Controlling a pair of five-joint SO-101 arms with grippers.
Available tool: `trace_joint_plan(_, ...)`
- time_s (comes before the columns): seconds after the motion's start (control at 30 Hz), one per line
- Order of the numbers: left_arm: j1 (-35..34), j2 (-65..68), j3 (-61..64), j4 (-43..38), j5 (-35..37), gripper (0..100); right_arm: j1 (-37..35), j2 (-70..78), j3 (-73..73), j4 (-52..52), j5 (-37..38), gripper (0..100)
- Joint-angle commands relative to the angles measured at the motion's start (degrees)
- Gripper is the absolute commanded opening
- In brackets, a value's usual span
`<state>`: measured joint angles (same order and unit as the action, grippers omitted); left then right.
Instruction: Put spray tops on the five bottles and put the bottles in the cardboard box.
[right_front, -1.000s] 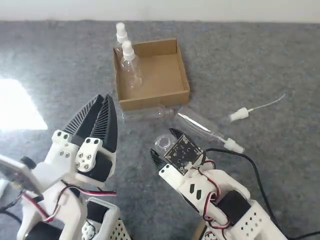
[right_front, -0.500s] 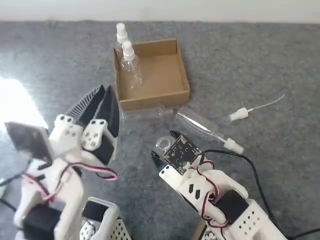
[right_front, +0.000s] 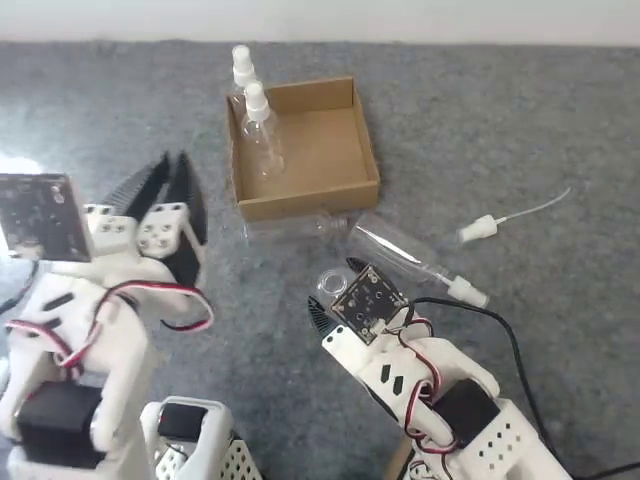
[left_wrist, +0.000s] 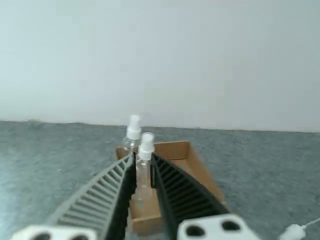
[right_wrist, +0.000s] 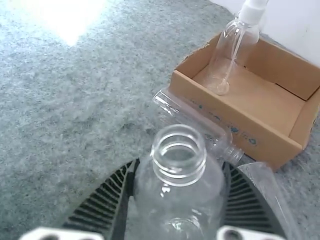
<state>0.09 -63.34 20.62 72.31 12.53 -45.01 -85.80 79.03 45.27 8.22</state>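
Steadiness matters: with the right claw (right_front: 332, 286) clamped on the uncapped clear plastic bottle (right_wrist: 179, 186), upright near the brown cardboard box (right_front: 306, 196), the barely parted, empty left claw (left_wrist: 142, 160) should bring the loose white spray top (right_front: 478, 229) from the table (right_front: 560, 120) squarely onto its neck.

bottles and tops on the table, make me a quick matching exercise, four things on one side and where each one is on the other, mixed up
Things
1. upright uncapped bottle
2. loose spray top
3. cardboard box
4. uncapped bottle on its side

Places or states
a. on the table, along the box's front wall
b. between the fingers of the right gripper
c. out on the table, apart from the box, thin tube trailing
d. has two capped bottles standing inside

Pairs: 1-b, 2-c, 3-d, 4-a
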Motion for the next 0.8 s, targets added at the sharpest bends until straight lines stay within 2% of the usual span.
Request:
trace_joint_plan(0.0, -9.49, 1.32, -1.45, 3.43, -6.51, 4, 0.57, -1.01, -0.97, -0.75, 0.70, 19.4)
trace_joint_plan(0.2, -21.19, 1.32, 3.21, 7.74, -18.11, 5, 0.57, -1.01, -0.97, -0.75, 0.70, 19.4)
trace_joint_plan(0.53, -43.60, 1.49, 12.97, 7.82, -37.54, 5, 0.57, -1.01, -0.97, -0.75, 0.62, 19.4)
trace_joint_plan(0.63, -47.65, 3.08, 13.67, 8.97, -42.46, 4, 0.57, -1.01, -0.88, -0.75, 0.62, 19.4)
trace_joint_plan(0.77, -51.78, 12.31, 12.26, 11.78, -49.32, 4, 0.66, -1.01, -0.88, -0.75, 0.53, 19.4)
